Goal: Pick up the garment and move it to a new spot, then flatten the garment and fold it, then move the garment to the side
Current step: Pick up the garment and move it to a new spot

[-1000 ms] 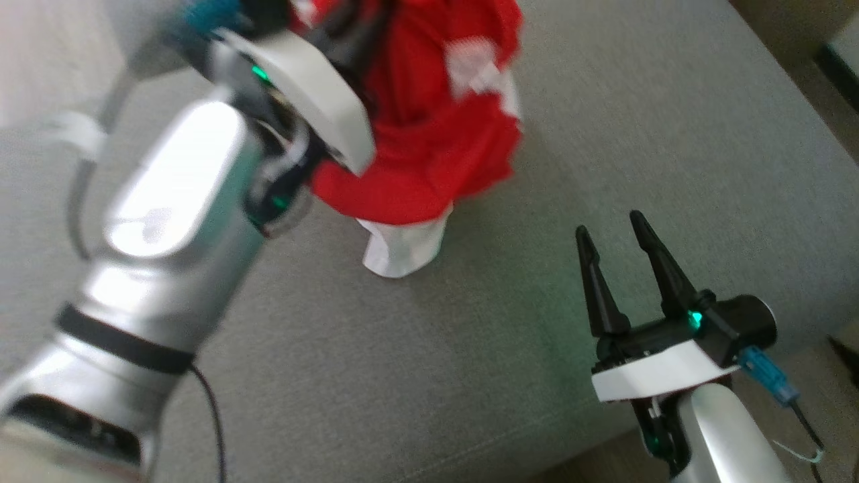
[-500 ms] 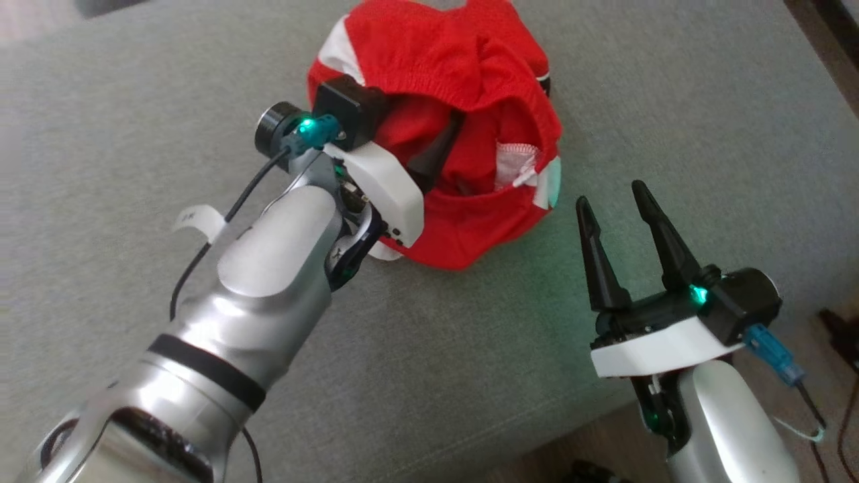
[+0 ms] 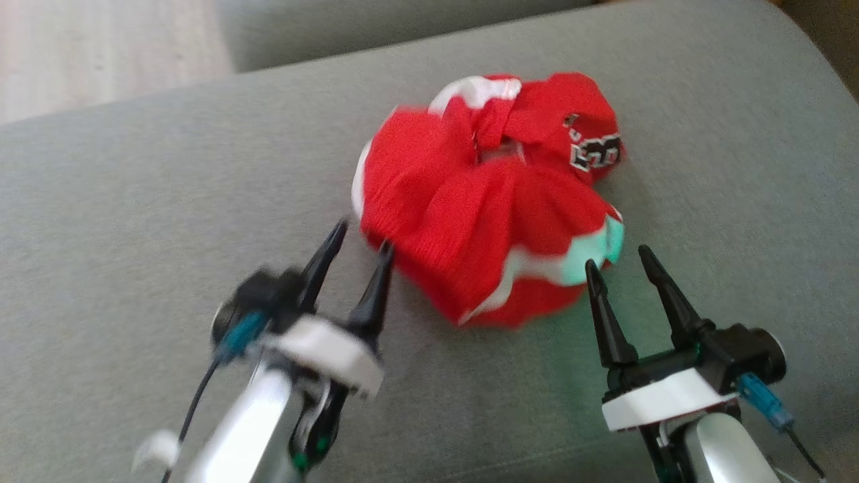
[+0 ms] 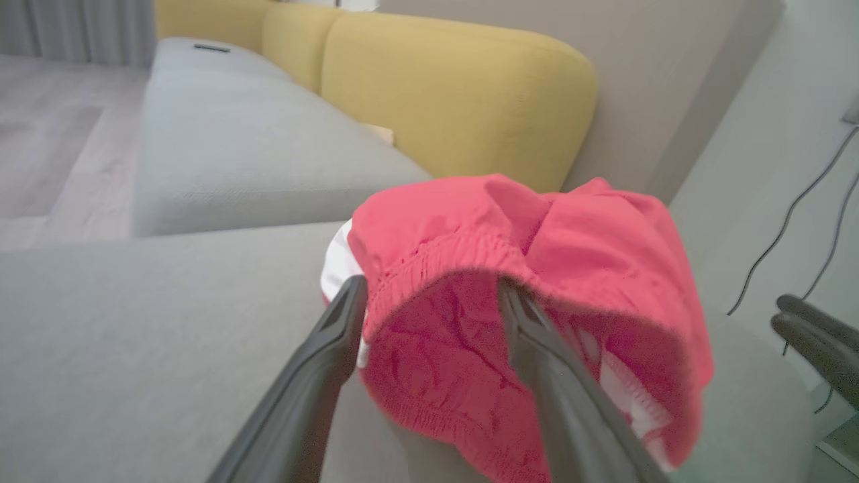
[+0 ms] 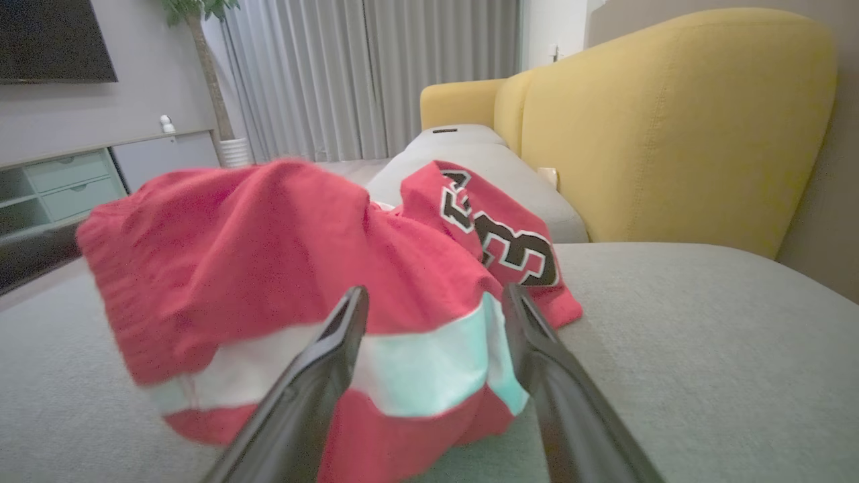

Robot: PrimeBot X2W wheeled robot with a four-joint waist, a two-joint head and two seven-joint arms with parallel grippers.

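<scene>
I see the red garment (image 3: 483, 208) bunched mid-cushion on the grey sofa seat (image 3: 168, 201), with no clear long axis and its number patch at far right. The left gripper (image 3: 364, 236) and right gripper (image 3: 618, 257) gape empty at its near edge.

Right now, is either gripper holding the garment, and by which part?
Nothing is held. The left gripper and the right gripper both stand open, and the garment lies loose on the sofa.

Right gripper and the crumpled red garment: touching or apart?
Cannot tell: head view puts right gripper at the white-banded edge of the red garment; neither gap nor contact plain.
</scene>
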